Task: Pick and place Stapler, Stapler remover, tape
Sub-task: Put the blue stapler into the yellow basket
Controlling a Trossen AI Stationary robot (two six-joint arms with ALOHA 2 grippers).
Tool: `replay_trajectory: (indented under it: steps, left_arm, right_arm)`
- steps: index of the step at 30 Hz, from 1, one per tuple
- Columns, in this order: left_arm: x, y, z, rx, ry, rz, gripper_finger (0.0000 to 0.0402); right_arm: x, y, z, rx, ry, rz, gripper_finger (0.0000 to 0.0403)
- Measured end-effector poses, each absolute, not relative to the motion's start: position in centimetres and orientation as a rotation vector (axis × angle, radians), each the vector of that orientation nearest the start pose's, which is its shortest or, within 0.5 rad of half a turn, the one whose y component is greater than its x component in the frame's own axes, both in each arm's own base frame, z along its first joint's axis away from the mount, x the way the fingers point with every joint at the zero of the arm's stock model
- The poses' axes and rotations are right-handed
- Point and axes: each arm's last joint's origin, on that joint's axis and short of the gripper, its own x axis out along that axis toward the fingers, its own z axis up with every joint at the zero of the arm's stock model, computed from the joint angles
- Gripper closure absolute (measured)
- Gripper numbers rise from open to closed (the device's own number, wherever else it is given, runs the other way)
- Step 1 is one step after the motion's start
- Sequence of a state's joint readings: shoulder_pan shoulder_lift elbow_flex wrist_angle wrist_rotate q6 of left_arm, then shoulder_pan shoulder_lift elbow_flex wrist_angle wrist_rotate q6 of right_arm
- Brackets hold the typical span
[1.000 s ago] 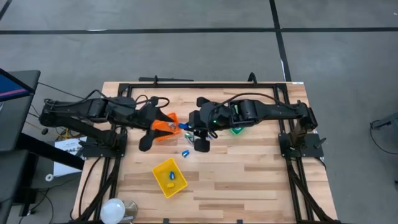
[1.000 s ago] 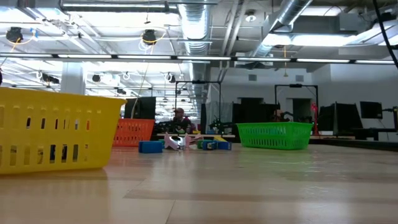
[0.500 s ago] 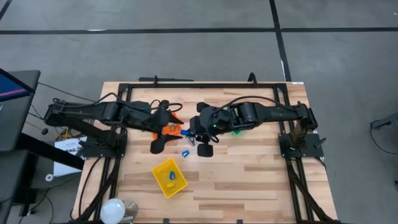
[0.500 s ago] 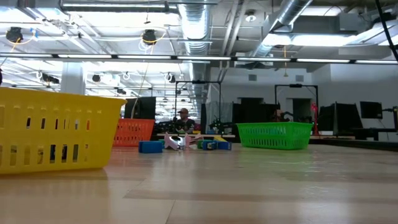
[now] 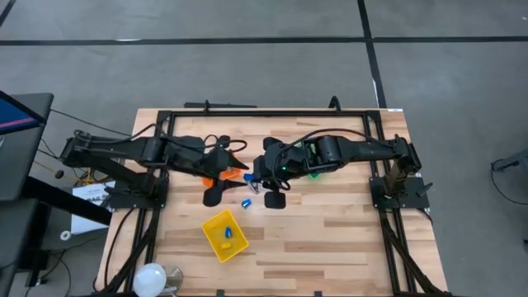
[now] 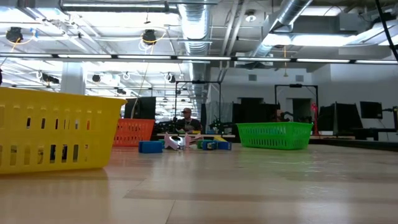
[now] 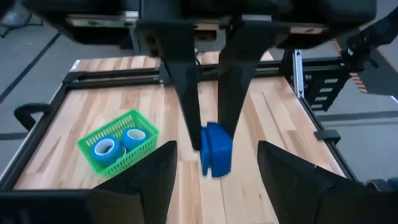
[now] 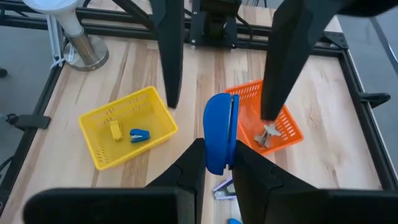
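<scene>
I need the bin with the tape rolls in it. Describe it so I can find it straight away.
Find the wooden table, then the right arm reaching across it: the green bin sits partly under that arm. It alone is green and holds blue tape rolls; the orange bin and yellow bin show none.

Both dark arms reach inward to table centre, wrists nearly meeting: left gripper [image 7: 208, 134] has fingers parted around a blue stapler [image 7: 215, 149], right gripper [image 8: 217, 180] is clamped on the same blue stapler [image 8: 220, 132], fingers close together.
</scene>
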State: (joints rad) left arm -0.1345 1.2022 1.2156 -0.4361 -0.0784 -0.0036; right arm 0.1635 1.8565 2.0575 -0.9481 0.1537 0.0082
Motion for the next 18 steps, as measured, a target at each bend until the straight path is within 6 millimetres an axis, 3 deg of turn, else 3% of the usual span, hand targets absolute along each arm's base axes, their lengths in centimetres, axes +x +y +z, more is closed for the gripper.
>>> replay_trajectory:
  steps: [18]
  left_arm:
    - [25.84, -3.27, 37.19, 0.041, 0.419, -0.054, 0.0211]
  right_arm:
    - [38.83, 5.96, 39.81, -0.112, 0.747, 0.007, 0.0346]
